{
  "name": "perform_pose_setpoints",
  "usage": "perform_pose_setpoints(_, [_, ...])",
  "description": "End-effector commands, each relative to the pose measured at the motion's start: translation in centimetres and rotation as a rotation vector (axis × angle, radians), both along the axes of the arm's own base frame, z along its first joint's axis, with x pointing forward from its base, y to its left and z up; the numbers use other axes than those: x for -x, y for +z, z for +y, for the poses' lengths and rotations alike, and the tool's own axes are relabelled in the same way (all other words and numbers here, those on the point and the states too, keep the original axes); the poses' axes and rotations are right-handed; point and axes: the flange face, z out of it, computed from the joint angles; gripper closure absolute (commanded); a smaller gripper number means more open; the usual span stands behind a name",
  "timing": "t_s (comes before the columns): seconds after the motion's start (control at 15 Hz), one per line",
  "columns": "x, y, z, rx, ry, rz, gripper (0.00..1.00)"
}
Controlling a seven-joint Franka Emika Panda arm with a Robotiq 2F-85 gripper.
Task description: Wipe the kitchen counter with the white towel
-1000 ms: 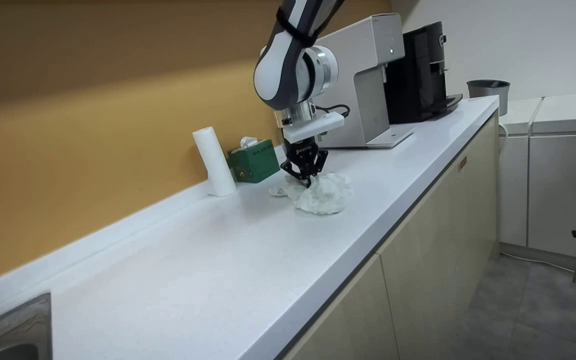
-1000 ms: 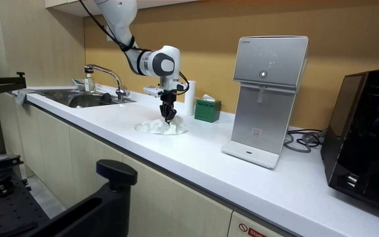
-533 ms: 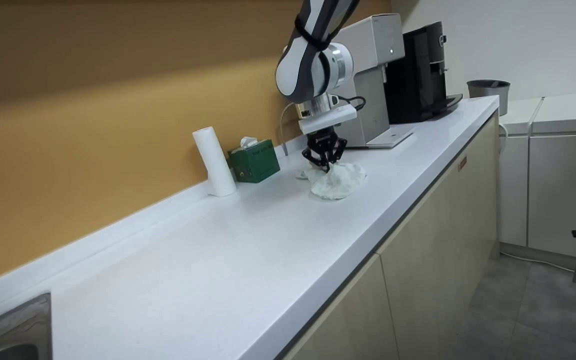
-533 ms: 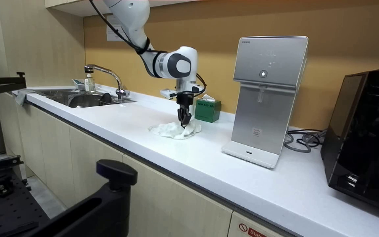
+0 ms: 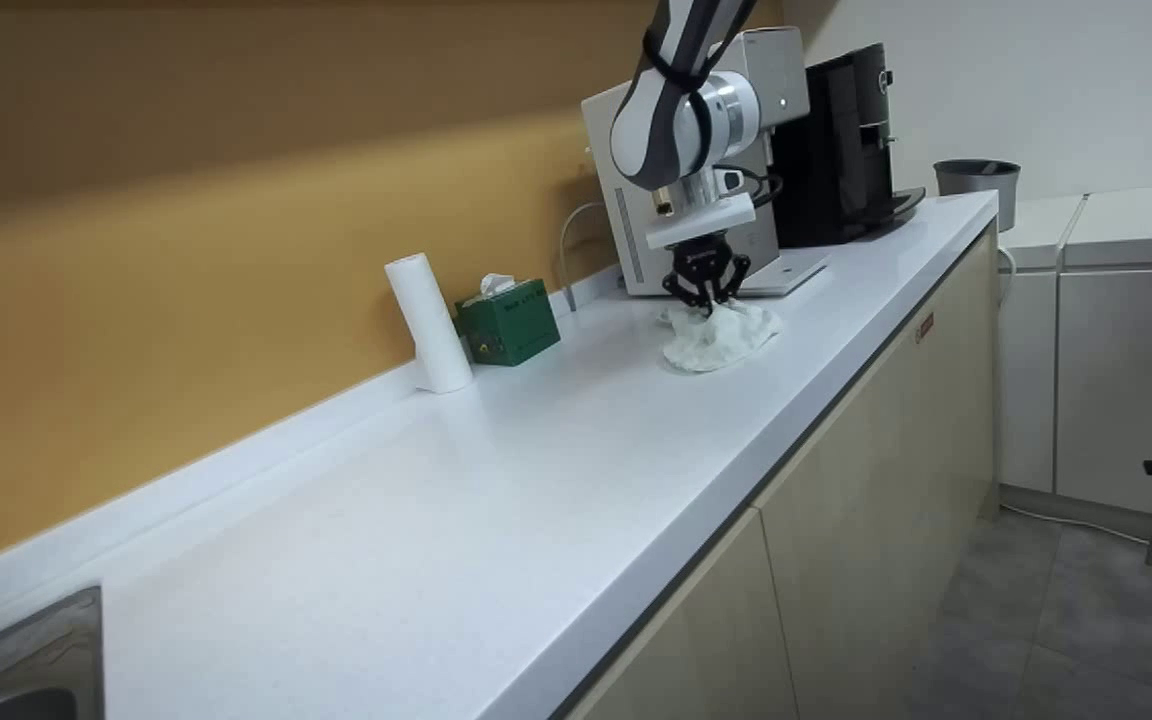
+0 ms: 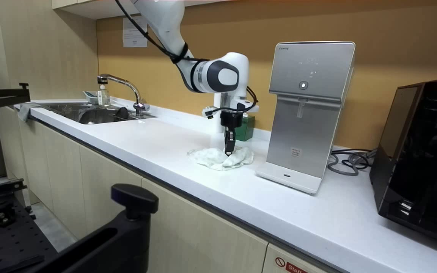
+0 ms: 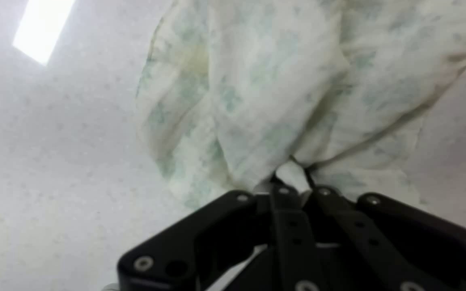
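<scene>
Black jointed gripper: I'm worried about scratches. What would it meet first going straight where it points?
Straight down, the gripper would likely meet folds of the crumpled white cloth towel it grips, then the white countertop; depth unclear.

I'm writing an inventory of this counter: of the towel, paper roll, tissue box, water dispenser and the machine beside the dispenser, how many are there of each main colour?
White: 2 (towel, paper roll)
Green: 1 (tissue box)
Silver: 1 (water dispenser)
Black: 1 (machine)
Total: 5
</scene>
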Motion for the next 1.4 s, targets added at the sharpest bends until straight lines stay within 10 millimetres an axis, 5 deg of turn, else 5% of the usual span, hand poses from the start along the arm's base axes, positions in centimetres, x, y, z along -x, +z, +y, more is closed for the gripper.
perform_pose_setpoints(0.0, [3.9,-3.3,-2.9,0.009,-0.172,0.065,0.99])
perform_pose_setpoints(0.27, [5.1,-3.7,-3.9,-0.008,-0.258,0.075,0.99])
perform_pose_setpoints(0.53, [2.8,-4.7,-2.1,-0.048,-0.206,0.076,0.99])
perform_pose_setpoints(1.0, [1.1,-4.6,5.7,-0.127,0.036,0.102,0.99])
perform_pose_setpoints(1.33, [0.9,-3.6,14.3,-0.166,0.233,0.108,0.99])
